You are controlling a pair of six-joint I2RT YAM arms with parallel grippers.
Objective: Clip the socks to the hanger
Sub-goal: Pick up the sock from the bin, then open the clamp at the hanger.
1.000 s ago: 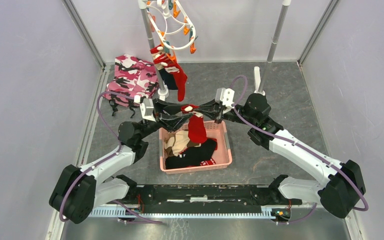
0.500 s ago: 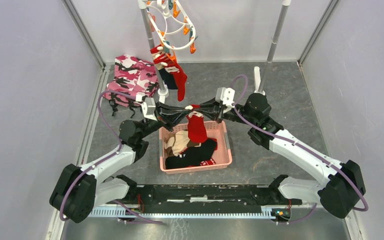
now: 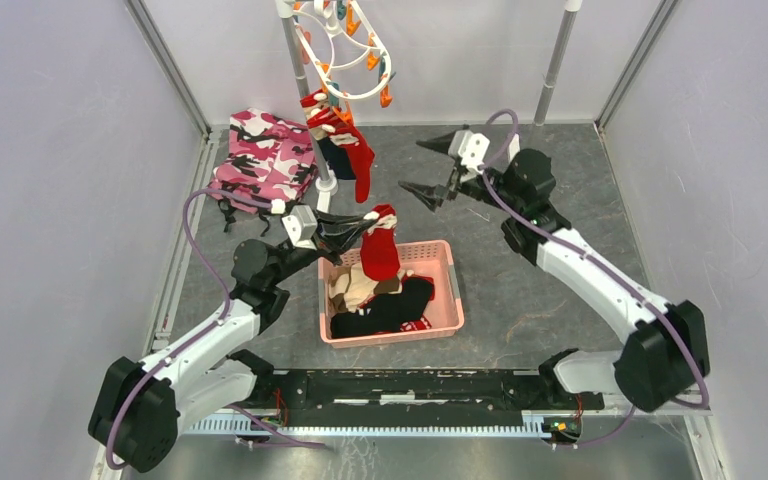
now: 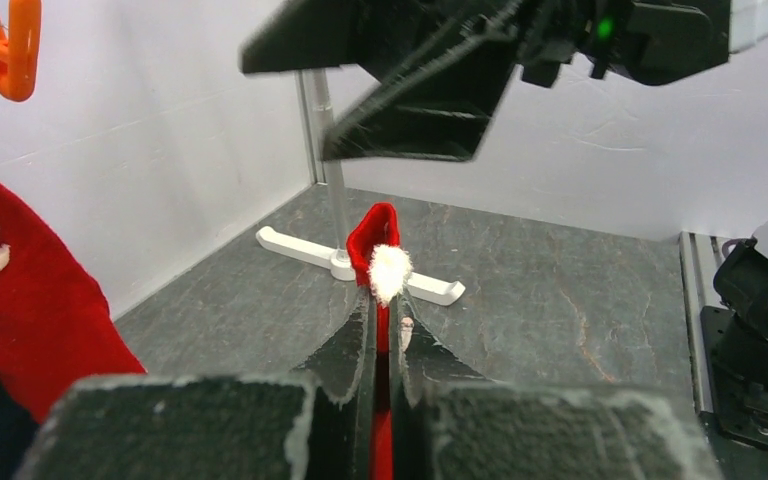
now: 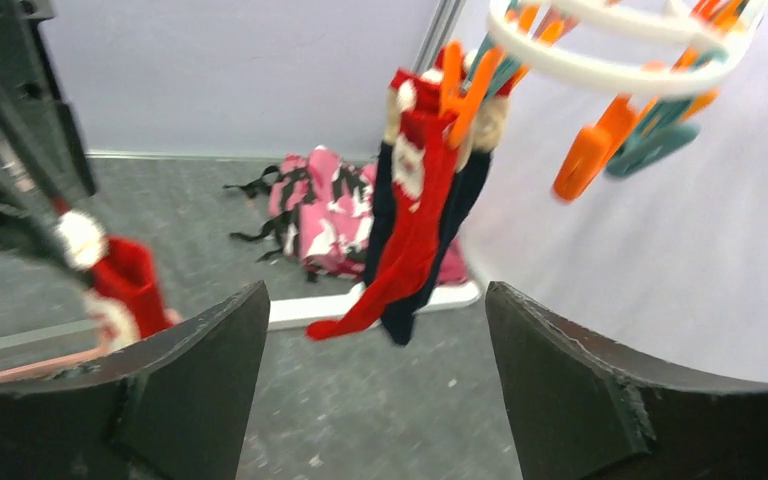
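Observation:
My left gripper (image 3: 364,223) is shut on the cuff of a red sock (image 3: 380,252) with white trim, which hangs over the pink basket (image 3: 451,290). In the left wrist view the sock (image 4: 375,232) sticks out between the closed jaws of that gripper (image 4: 388,305). My right gripper (image 3: 427,166) stands open and holds nothing, up and to the right of the sock. The white hanger (image 3: 358,96) hangs at the back with orange and teal clips. A red sock (image 5: 415,230) and a navy sock (image 5: 463,205) hang clipped to it. Beige (image 3: 353,285) and black (image 3: 390,312) socks lie in the basket.
A pink camouflage cloth (image 3: 265,155) lies at the back left. Grey rack poles rise at the back, one (image 3: 298,75) beside the hanger and one (image 3: 555,60) to the right. The rack's white foot (image 4: 305,246) rests on the grey floor. Walls close in on three sides.
My right gripper let go of the red sock, opened wide and drew back up to the right. My left gripper closed on the sock and now holds it alone.

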